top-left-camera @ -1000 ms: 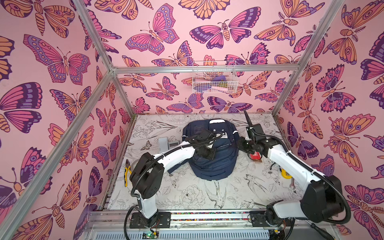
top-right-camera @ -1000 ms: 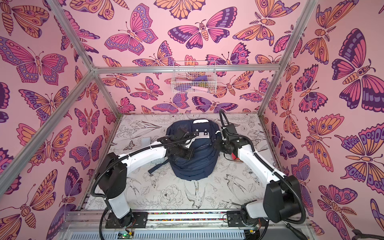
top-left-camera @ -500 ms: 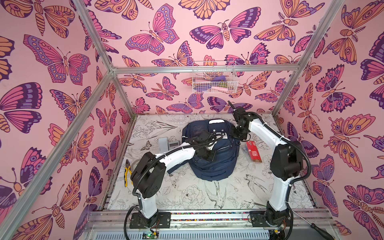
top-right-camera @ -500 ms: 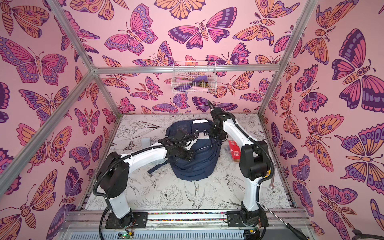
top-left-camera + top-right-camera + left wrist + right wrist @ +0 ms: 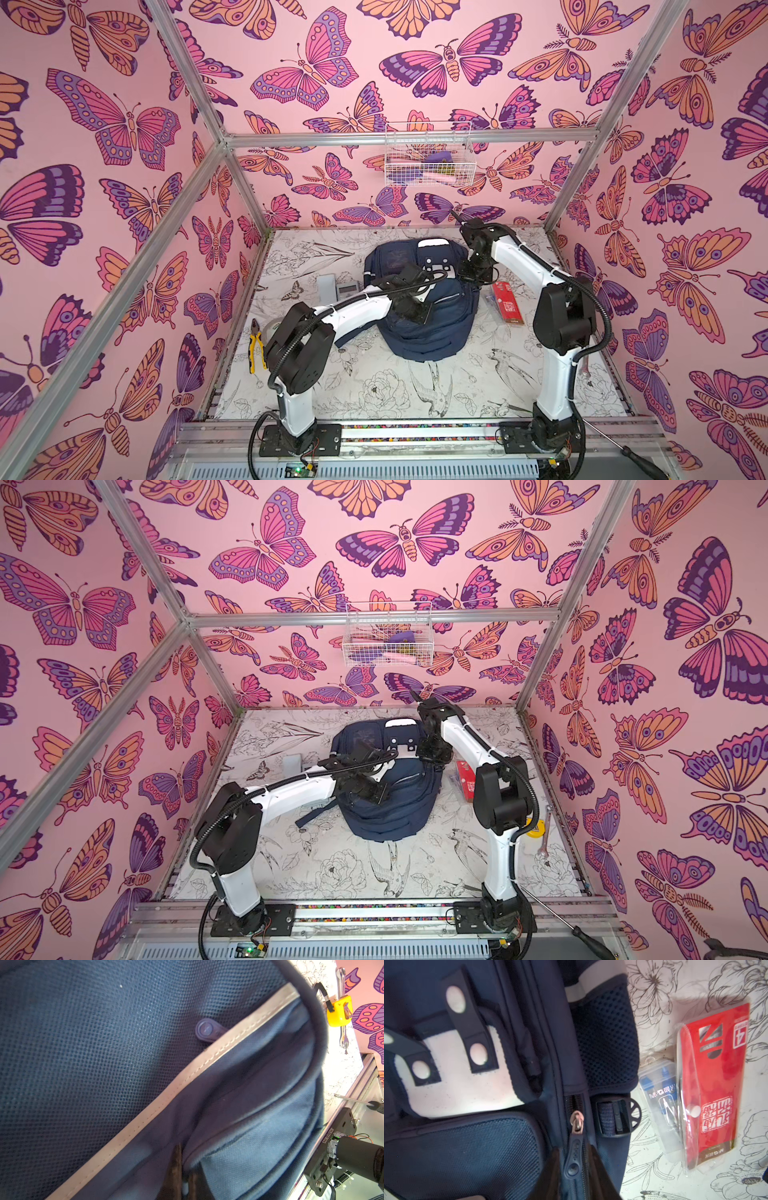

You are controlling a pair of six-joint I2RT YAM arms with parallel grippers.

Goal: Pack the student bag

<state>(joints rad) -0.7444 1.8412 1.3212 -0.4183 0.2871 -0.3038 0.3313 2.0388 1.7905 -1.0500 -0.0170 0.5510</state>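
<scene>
So the student bag (image 5: 432,332) is lying flat around the middle of the counter (image 5: 374,390), sitting a bit toward the back wall. Its long axis is running front to back, top end with the white patch (image 5: 438,264) pointing at the back wall, rounded bottom pointing at the arm bases. The left pincer (image 5: 413,313) is pressing on the bag's middle. In the left wrist view its fingers (image 5: 176,1165) are slightly apart against navy fabric beside a pale stripe (image 5: 187,1068), and I can't tell if any fold is caught. The right pincer (image 5: 573,1150) is sitting at the bag's right edge, partway open, straddling a zipper pull (image 5: 572,1161) without clearly clamping it. Only the right wrist view is showing that pull, plus a clear compass box (image 5: 660,1105) tucked under the red packet (image 5: 714,1088) just right of the bag. A yellow tape measure (image 5: 536,827) further right of the bag is showing in a top view and the left wrist view.
</scene>
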